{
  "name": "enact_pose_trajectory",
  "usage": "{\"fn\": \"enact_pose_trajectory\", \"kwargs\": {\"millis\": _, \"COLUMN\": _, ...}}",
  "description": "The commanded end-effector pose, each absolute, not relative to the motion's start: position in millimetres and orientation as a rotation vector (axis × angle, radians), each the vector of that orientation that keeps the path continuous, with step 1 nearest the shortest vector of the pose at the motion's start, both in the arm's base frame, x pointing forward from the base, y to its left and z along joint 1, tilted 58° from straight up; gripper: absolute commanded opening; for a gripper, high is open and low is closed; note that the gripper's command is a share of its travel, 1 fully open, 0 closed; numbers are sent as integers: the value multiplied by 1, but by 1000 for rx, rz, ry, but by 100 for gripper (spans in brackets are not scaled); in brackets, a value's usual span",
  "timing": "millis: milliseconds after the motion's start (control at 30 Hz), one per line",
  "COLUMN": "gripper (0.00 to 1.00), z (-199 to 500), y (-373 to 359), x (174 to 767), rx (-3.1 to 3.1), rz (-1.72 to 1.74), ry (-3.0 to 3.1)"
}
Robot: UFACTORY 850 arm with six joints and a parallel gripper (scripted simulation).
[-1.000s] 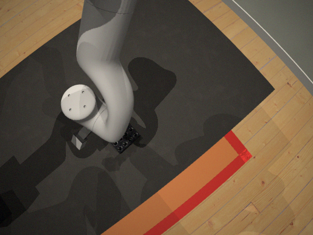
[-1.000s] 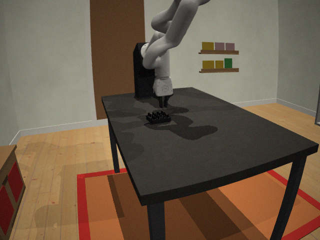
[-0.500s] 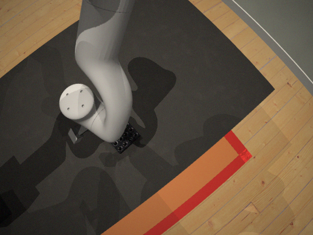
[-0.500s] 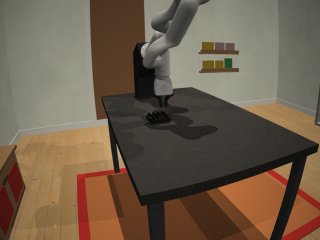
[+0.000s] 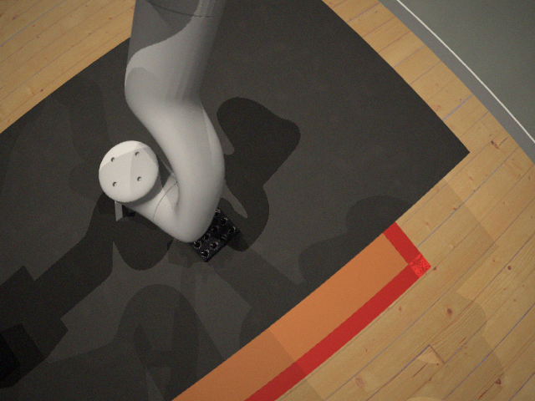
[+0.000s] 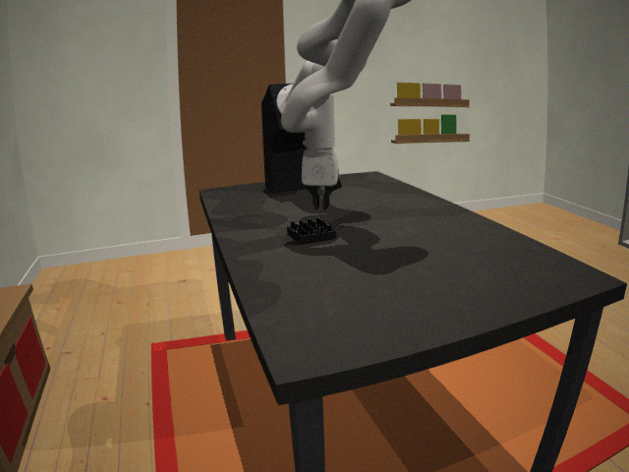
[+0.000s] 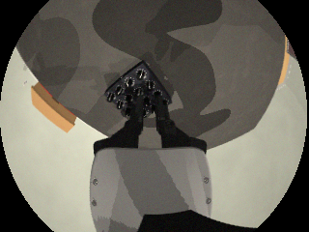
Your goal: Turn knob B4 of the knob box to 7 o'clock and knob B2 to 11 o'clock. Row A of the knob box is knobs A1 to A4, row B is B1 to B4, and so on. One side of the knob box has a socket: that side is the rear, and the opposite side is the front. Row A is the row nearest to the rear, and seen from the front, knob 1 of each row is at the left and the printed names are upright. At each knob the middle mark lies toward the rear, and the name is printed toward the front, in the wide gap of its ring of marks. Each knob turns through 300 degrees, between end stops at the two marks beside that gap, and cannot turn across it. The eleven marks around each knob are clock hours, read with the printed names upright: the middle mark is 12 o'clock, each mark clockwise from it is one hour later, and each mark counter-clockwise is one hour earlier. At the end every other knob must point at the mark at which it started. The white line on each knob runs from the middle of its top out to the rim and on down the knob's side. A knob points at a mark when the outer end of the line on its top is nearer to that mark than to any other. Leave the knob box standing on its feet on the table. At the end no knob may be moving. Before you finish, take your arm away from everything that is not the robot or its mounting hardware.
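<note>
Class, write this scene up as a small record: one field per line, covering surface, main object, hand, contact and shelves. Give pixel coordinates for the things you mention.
surface: black table (image 5: 345, 142) (image 6: 406, 305)
main object: dark knob box (image 5: 206, 259) (image 6: 311, 237) (image 7: 161, 86), on the table
hand: fingers partly apart, nothing between them
contact: none; the hand (image 6: 320, 206) (image 7: 150, 102) is above the table
shelves: two (image 6: 431, 102) (image 6: 431, 138), on the wall

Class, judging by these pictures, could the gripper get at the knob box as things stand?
Probably yes: the gripper hangs above table height near the knob box, with nothing visible between them.
</note>
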State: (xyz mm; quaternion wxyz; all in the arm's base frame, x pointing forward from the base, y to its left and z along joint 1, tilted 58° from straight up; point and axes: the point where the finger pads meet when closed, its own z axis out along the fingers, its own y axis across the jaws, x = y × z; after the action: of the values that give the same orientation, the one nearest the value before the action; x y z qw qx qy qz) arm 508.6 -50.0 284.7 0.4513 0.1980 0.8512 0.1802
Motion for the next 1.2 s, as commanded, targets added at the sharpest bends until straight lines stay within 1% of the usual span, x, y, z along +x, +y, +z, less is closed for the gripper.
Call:
{"fn": "enact_pose_trajectory", "kwargs": {"millis": 0, "gripper": 19, "z": 286, "y": -50, "x": 507, "rx": 617, "rz": 529, "ry": 2090}}
{"fn": "enact_pose_trajectory", "kwargs": {"millis": 900, "gripper": 19, "z": 290, "y": -51, "x": 499, "rx": 1472, "rz": 965, "ry": 1774}}
{"fn": "enact_pose_trajectory", "kwargs": {"millis": 1167, "gripper": 19, "z": 291, "y": -51, "x": 499, "rx": 1538, "rz": 997, "ry": 1736}}
